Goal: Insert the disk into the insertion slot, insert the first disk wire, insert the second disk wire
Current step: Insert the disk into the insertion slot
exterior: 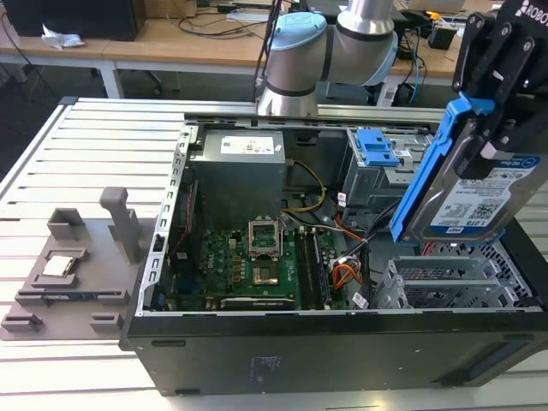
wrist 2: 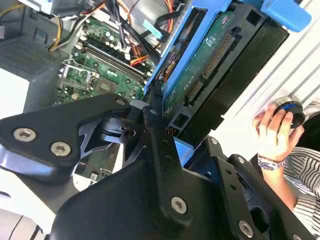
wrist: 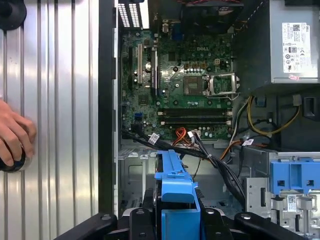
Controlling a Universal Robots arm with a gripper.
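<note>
Gripper (exterior: 488,120): you have its fingers clamped on the upper end of the disk (exterior: 475,201), gripping at the blue caddy (wrist: 175,185).
Disk: it hangs tilted in the air with its label towards the exterior camera. Its low end is just above the insertion slot (exterior: 445,287), not inside it.
Insertion slot: perforated silver cage at the exterior view's right end of the open computer case (exterior: 342,351).
Cables (wrist: 210,155): a black and orange bundle runs between the motherboard (exterior: 248,257) and the cage.
Hand (wrist 2: 275,132): it rests on a round black knob (wrist 2: 290,110) on the slatted table (wrist: 55,100), beside the case.
</note>
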